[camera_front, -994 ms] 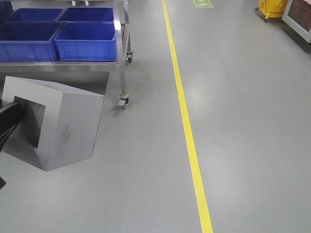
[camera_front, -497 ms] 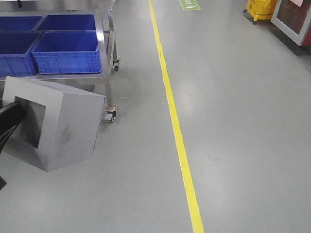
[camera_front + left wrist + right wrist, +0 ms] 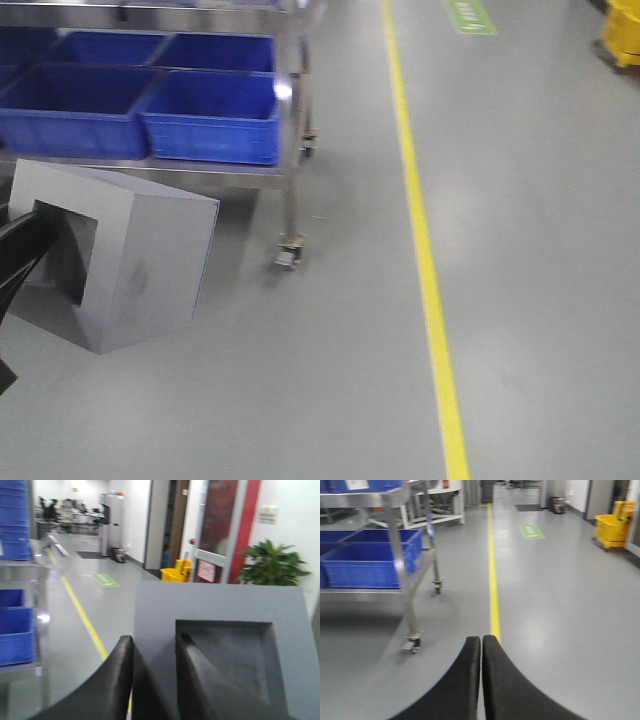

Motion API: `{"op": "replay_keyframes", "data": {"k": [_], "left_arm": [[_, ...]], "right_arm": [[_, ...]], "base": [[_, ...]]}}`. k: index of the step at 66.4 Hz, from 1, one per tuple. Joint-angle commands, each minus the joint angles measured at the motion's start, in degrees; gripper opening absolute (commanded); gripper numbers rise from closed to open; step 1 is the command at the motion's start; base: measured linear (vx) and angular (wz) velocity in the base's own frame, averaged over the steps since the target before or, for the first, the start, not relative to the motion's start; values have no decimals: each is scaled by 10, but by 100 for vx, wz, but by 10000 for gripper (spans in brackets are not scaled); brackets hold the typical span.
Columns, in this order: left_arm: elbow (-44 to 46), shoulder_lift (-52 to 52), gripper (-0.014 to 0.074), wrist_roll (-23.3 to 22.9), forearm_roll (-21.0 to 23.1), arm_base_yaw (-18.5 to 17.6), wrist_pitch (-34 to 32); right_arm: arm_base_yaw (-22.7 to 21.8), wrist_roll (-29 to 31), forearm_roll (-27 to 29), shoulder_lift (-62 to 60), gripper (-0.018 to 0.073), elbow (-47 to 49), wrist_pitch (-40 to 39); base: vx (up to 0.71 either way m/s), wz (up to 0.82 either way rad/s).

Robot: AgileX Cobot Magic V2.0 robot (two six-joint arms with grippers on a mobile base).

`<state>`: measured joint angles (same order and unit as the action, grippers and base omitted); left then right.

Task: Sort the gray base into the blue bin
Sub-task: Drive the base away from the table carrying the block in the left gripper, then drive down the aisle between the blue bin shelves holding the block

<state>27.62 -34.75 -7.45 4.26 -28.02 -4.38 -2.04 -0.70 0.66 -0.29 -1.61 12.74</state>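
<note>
Because your left gripper [image 3: 154, 645] pinches one wall of the matte gray recessed block [image 3: 225, 610], it hangs aloft, short of the bright-blue plastic bins [image 3: 215, 115] on the steel cart's shelf [image 3: 200, 172]; your right gripper [image 3: 481, 680] is closed, empty.

All I can see of my own machine is its two end effectors. The left end effector [image 3: 154, 647] has two matte black fingers [image 3: 107, 680]: broad, smooth, curving like blades to blunt rounded tips, with a faint sheen along the edges. The outer one covers the near end of the yellow floor line [image 3: 82, 615]. The right end effector [image 3: 481, 641] is the same make — a pair of black fingers [image 3: 462, 685], wide at the root and narrowing to rounded tips just below that line's near end, inner faces flat, outer edges sweeping outward. In the front view, well left of the line, only a plain black bar [image 3: 22, 245] shows.
</note>
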Motion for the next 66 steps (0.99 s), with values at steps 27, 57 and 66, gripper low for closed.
{"op": "replay_keyframes", "data": {"k": [27, 57, 66], "left_arm": [[17, 2, -6, -5, 4, -3, -63], [17, 2, -6, -5, 4, -3, -63], [17, 2, -6, -5, 4, -3, -63]], "right_arm": [[2, 7, -3, 10, -5, -1, -41], [2, 7, -3, 10, -5, -1, -41], [2, 7, -3, 10, -5, -1, -41]], "base": [[20, 71], [21, 59], [24, 43]]}}
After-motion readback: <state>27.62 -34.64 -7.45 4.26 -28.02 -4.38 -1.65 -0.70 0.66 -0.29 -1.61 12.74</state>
